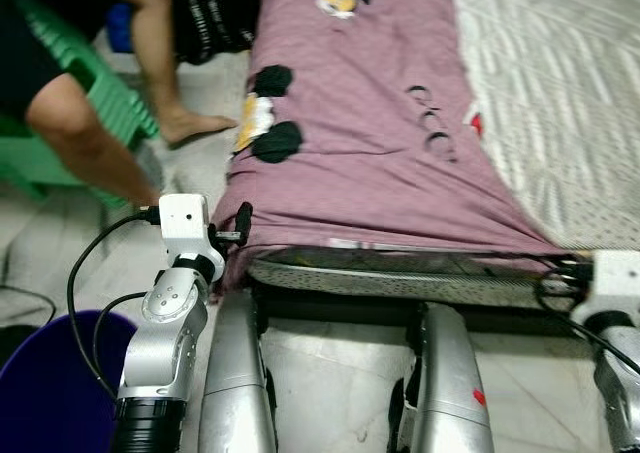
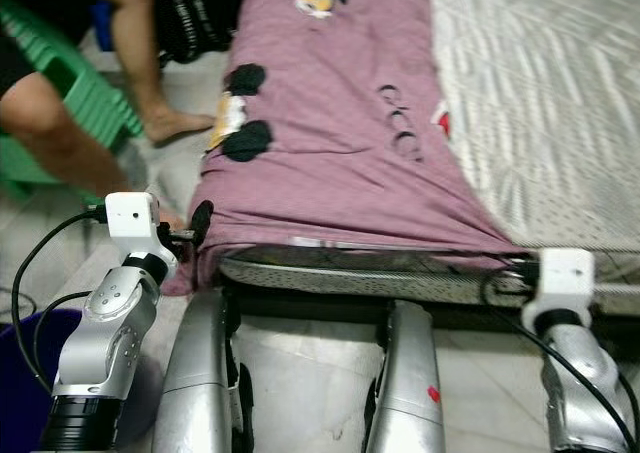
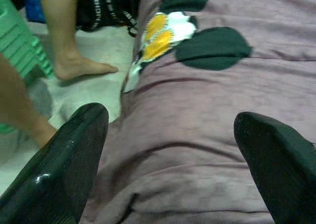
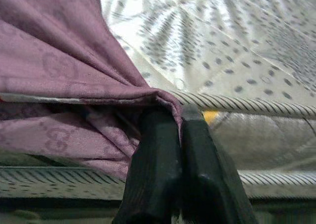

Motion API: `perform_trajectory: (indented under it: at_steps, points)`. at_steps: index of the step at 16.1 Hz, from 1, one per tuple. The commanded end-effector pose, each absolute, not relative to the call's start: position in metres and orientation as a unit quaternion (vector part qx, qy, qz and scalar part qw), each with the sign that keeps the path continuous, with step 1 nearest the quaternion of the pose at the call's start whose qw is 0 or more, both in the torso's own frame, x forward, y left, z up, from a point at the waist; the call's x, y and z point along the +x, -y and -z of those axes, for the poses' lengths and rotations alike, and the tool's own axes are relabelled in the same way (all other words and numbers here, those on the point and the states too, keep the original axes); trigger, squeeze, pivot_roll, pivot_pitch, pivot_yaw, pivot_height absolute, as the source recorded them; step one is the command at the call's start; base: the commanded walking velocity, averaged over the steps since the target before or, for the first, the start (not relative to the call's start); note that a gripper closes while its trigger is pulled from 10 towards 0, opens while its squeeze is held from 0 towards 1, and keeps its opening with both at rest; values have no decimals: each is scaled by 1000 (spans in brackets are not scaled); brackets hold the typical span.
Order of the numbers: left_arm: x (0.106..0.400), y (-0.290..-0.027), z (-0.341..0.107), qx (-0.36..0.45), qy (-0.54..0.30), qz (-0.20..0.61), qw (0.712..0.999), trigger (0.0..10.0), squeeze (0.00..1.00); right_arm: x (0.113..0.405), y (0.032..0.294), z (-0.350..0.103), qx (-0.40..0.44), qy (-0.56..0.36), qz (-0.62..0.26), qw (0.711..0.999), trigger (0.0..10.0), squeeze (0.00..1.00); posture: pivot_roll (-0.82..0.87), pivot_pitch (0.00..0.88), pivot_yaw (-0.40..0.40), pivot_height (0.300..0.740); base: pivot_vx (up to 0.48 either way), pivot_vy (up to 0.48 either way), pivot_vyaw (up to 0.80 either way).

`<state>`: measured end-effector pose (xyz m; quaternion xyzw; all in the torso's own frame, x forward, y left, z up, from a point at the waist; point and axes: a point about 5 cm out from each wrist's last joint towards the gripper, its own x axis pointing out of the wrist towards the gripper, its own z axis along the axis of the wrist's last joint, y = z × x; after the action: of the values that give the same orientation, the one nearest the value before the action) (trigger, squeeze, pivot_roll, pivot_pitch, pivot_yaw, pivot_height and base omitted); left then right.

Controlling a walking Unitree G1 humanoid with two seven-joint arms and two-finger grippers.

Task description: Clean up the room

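Two hands work the mauve sheet [image 1: 370,123] spread over the bed: right hand [image 4: 178,150] pinches its corner, left hand [image 3: 170,150] gapes above it, probably needing to clamp before pulling.

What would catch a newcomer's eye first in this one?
The purple sheet with cartoon mouse prints, spread along the left side of the white mattress, dominates the scene. The right gripper is shut on the sheet's near corner at the mattress edge, while the left gripper hangs open over the sheet's other near corner. To the robot's left, a person's bare foot rests on the floor beside a green plastic chair.
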<state>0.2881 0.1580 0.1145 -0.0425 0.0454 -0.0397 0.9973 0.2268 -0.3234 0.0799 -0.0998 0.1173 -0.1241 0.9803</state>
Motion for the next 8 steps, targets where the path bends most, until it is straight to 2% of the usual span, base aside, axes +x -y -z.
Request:
perform_trajectory:
  at_steps: [1,3,6,8]
  points:
    - [285,-162,-107,-38,-58,29,997,10000,0,188,372,-72,-103,-157,258,948,0,0,-39,178,58,507,0,0,0]
    - [286,-161,-108,-38,-58,32,997,10000,0,178,363,-61,-107,-171,243,949,0,0,-43,179,60,507,0,0,0]
    - [288,-160,-109,-37,-56,35,997,10000,0,143,327,-23,-98,-232,199,947,0,0,-42,181,60,507,0,0,0]
    - [288,-159,-109,-38,-56,36,997,10000,0,121,316,-5,-84,-269,210,936,0,0,-39,179,60,507,0,0,0]
